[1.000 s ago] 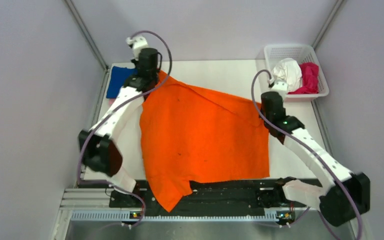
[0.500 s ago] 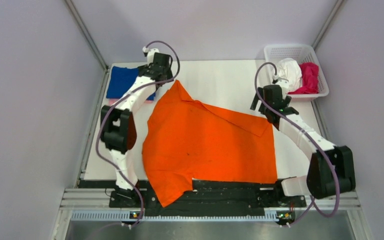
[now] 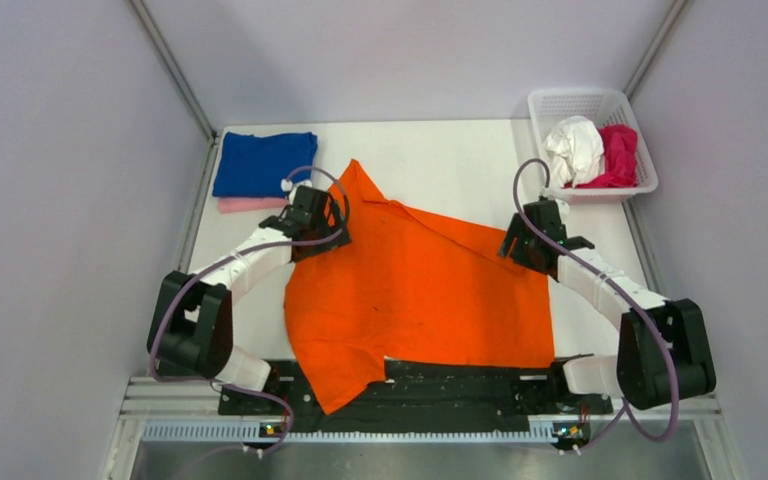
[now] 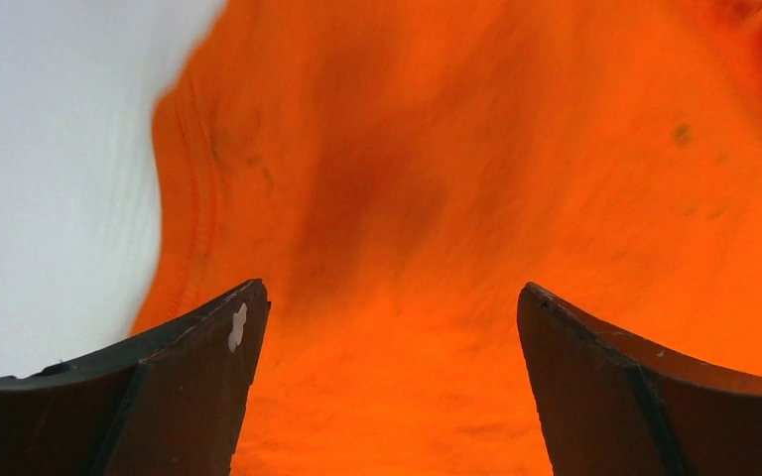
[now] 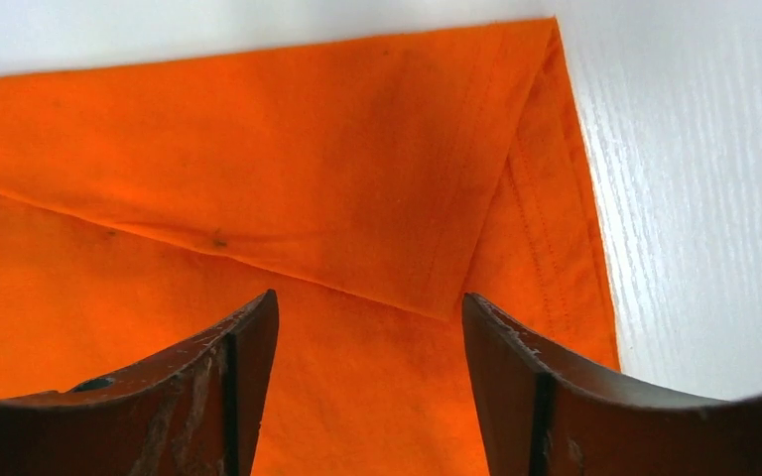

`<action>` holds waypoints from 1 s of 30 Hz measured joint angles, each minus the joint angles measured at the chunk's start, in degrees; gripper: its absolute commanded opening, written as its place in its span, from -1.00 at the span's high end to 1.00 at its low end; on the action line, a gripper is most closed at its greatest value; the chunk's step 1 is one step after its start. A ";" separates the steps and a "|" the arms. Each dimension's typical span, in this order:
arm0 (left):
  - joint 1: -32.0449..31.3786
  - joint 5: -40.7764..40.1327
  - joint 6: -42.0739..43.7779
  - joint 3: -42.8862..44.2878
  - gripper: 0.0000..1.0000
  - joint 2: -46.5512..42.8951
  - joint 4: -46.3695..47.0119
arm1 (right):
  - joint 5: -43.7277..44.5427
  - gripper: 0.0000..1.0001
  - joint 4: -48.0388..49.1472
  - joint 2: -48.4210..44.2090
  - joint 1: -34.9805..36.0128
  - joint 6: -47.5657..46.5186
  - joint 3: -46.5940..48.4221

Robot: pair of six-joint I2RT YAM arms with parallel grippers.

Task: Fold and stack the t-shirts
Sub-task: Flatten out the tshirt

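The orange t-shirt (image 3: 415, 290) lies spread mid-frame on the desk (image 3: 440, 160), its lower-left sleeve hanging over the near edge. The left pincer (image 4: 387, 337) and right pincer (image 5: 367, 337) are both released above it, grasping nothing. At upper left, the blue t-shirt (image 3: 263, 163) hides most of the pink t-shirt (image 3: 250, 205). At upper right, the white t-shirt (image 3: 574, 148) and magenta t-shirt (image 3: 618, 155) sit crumpled in the basket (image 3: 600, 100).

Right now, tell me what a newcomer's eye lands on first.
The orange t-shirt, spread across the middle of the table between the open left end effector and open right end effector. Then the folded blue t-shirt at the far-left corner, and the white basket far right holding a crumpled white shirt and a magenta shirt.
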 measured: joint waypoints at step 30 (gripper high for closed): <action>0.02 -0.09 -4.35 -3.74 -0.98 -0.11 4.31 | -1.25 0.69 5.77 6.91 0.00 3.21 -0.61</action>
